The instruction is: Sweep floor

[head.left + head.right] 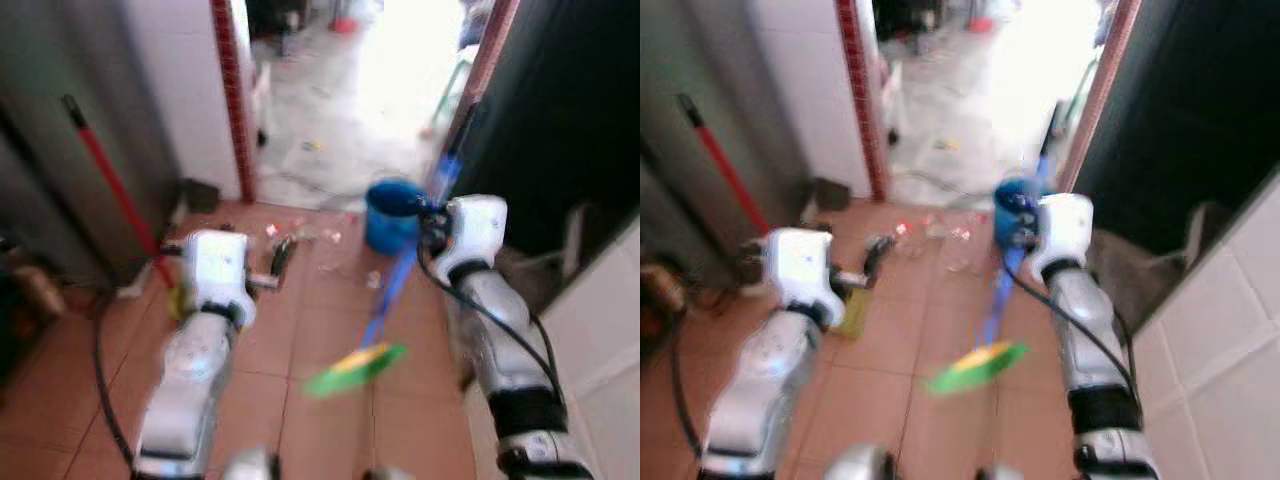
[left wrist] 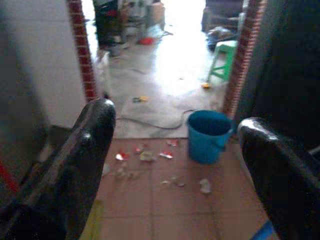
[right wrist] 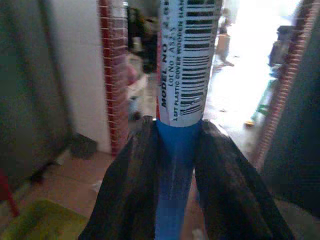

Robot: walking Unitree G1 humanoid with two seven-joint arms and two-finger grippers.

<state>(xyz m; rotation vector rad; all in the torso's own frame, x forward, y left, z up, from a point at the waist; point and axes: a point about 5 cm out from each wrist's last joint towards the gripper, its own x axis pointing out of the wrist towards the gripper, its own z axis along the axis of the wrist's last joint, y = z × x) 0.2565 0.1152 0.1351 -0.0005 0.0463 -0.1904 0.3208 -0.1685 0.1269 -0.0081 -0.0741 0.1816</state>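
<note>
1. My right gripper [image 3: 175, 165] was clamped on the blue broom handle [image 3: 176, 185], both black fingers [image 3: 132, 185] pressed against its sides just below the barcode label [image 3: 187, 60].
2. From the head views, the handle slanted down from the right gripper to the green broom head [image 1: 355, 368], which sat low over the orange tile floor [image 1: 300, 340] between my two arms; the frames were blurred, so I could not tell whether it touched the tiles.
3. My left gripper [image 2: 175, 165] had its fingers [image 2: 80, 165] spread wide, with nothing between them.
4. Scattered litter [image 2: 145, 156] lay on the tiles ahead, near the doorway.
5. A blue bucket [image 2: 207, 135] stood just beside the litter at the doorway.
6. A red-handled tool [image 1: 110, 185] leaned against the grey wall on my left.
7. A yellow-green dustpan [image 3: 40, 220] lay on the floor close to the left arm.
</note>
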